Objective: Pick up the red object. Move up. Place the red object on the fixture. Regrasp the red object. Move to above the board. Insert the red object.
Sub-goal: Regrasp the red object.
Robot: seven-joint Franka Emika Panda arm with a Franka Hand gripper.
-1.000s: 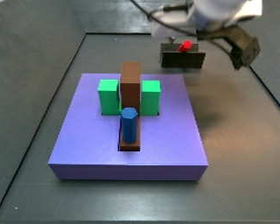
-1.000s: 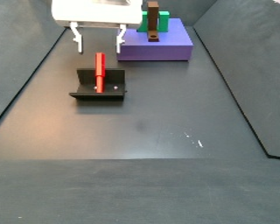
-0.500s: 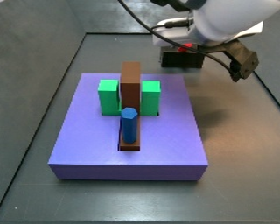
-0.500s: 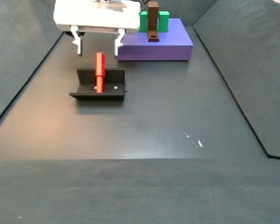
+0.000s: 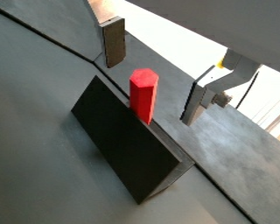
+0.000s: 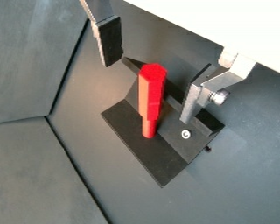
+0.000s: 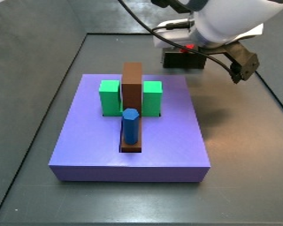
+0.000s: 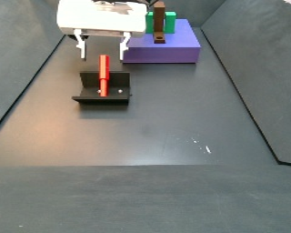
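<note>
Tool open above fixture, grey floor.

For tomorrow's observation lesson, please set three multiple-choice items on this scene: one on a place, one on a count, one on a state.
1. Where is the red object?
A. on the fixture
B. on the board
C. on the grey floor

2. How many green blocks stand on the board?
A. one
B. two
C. four

3. How do the jaws of the gripper stand?
A. shut on the red object
B. shut on nothing
C. open, one on either side of it

Key: 1 A, a side view shows it standing on the fixture. 2 B, one each side of the brown bar. 3 C, both wrist views show gaps beside the fingers.
</note>
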